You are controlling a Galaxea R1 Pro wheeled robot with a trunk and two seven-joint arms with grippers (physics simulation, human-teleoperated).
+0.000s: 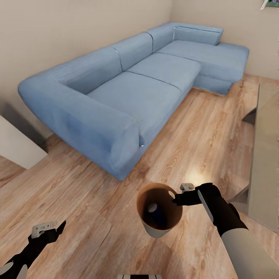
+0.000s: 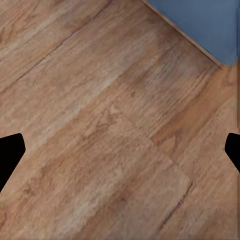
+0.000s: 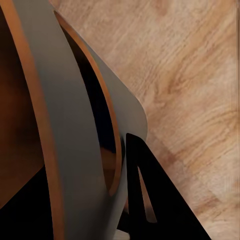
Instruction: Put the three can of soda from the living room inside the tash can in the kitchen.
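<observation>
The tash can (image 1: 156, 231), grey outside with a tan-brown rim and inside, hangs tilted over the living room's wood floor. My right gripper (image 1: 175, 198) is shut on its rim at the right side. In the right wrist view the grey wall of the tash can (image 3: 70, 125) runs between the jaws of the right gripper (image 3: 116, 186), one black finger (image 3: 150, 200) outside it. A dark can of soda (image 1: 152, 208) with a silvery top shows deep inside the bin. My left gripper (image 1: 49, 229) hangs open over bare floor at the lower left, and the left gripper (image 2: 120, 152) holds nothing.
A light blue corner sofa (image 1: 128, 89) fills the middle and back, its near arm close ahead of the bin. A grey low table (image 1: 267, 155) runs along the right edge. A white furniture corner (image 1: 15, 145) juts in at the left. Wood floor lies between them.
</observation>
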